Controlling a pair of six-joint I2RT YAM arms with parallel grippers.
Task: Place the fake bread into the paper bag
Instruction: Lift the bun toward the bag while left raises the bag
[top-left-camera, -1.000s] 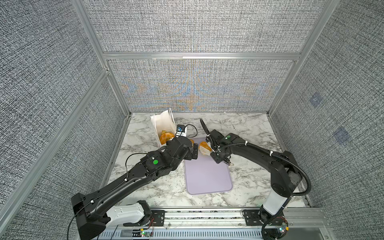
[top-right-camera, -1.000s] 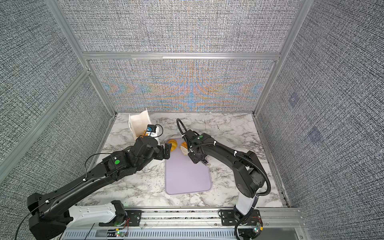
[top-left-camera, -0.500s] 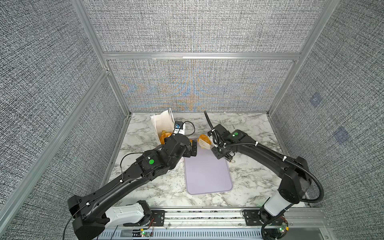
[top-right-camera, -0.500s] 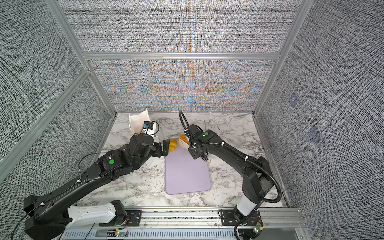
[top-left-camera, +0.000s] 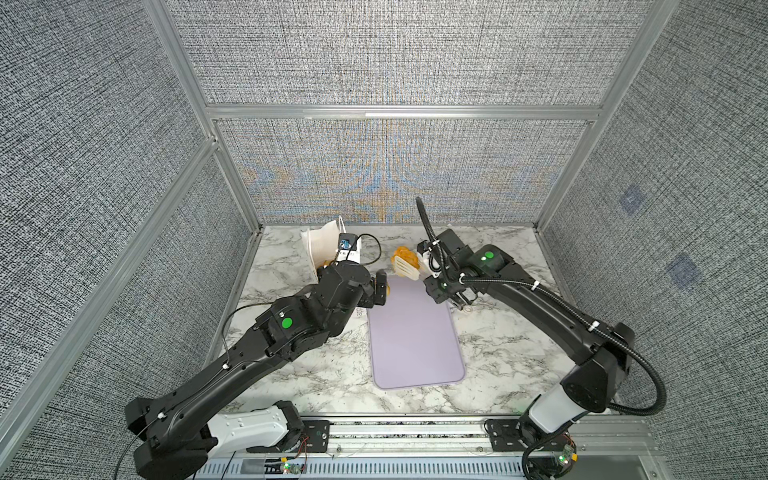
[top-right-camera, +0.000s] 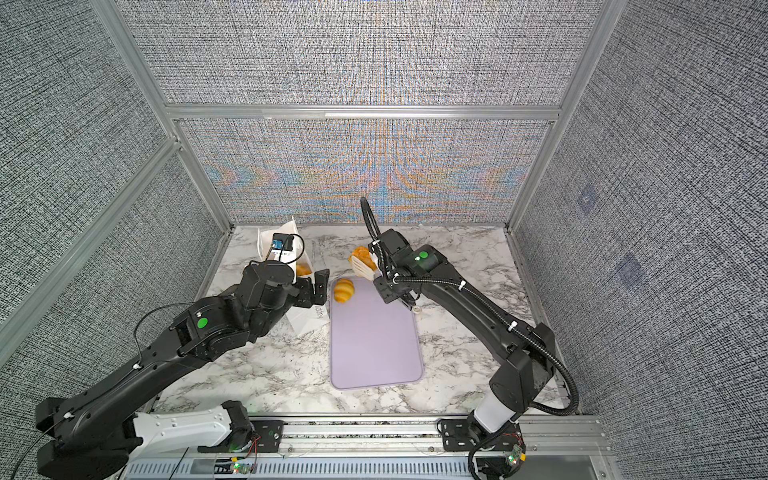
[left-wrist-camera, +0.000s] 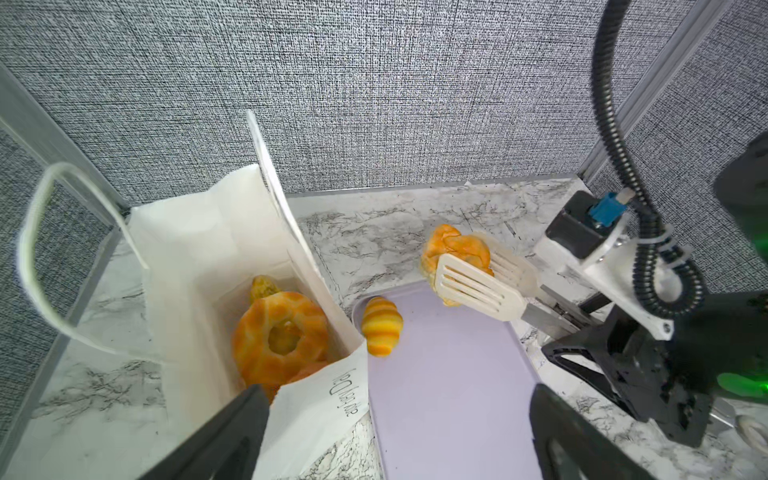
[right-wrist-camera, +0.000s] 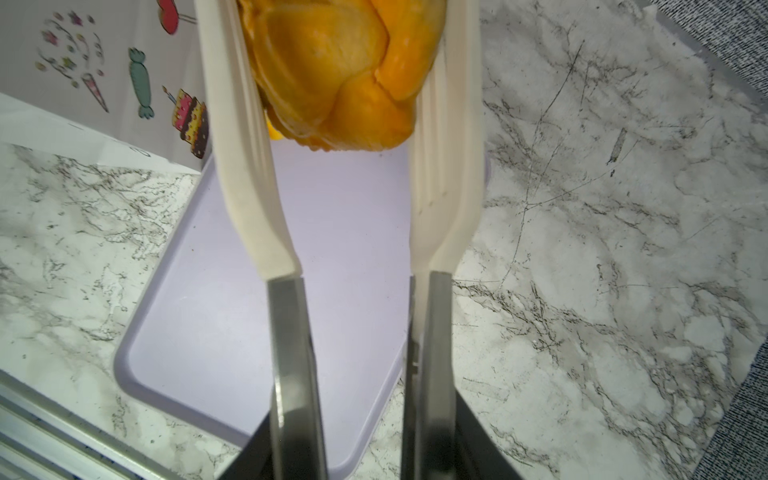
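Note:
The white paper bag (top-left-camera: 322, 245) (top-right-camera: 286, 232) (left-wrist-camera: 199, 249) stands at the back left, mouth open. Inside it lie a ring doughnut (left-wrist-camera: 282, 336) and other fake bread. My left gripper (top-left-camera: 376, 291) (top-right-camera: 313, 286) (left-wrist-camera: 397, 388) is open and hovers empty above the bag's near side. My right gripper (top-left-camera: 430, 270) (top-right-camera: 380, 270) (right-wrist-camera: 361, 449) is shut on white tongs (left-wrist-camera: 478, 286) (right-wrist-camera: 245, 166). The tongs clamp a golden pastry (top-left-camera: 407, 257) (top-right-camera: 360, 254) (left-wrist-camera: 455, 249) (right-wrist-camera: 340, 75) in the air over the tray's far end. A striped croissant (top-right-camera: 344, 290) (left-wrist-camera: 381, 326) lies in the tray's far left corner.
The flat lilac tray (top-left-camera: 415, 332) (top-right-camera: 374, 332) (left-wrist-camera: 449, 395) (right-wrist-camera: 208, 311) lies on the marble table (top-left-camera: 498, 353) between the arms, next to the bag. Grey fabric walls with metal rails close in the left, back and right sides.
The right arm has lifted the tongs and pastry up and toward the back, off the tray. The left arm has shifted slightly toward the bag, its gripper still open.

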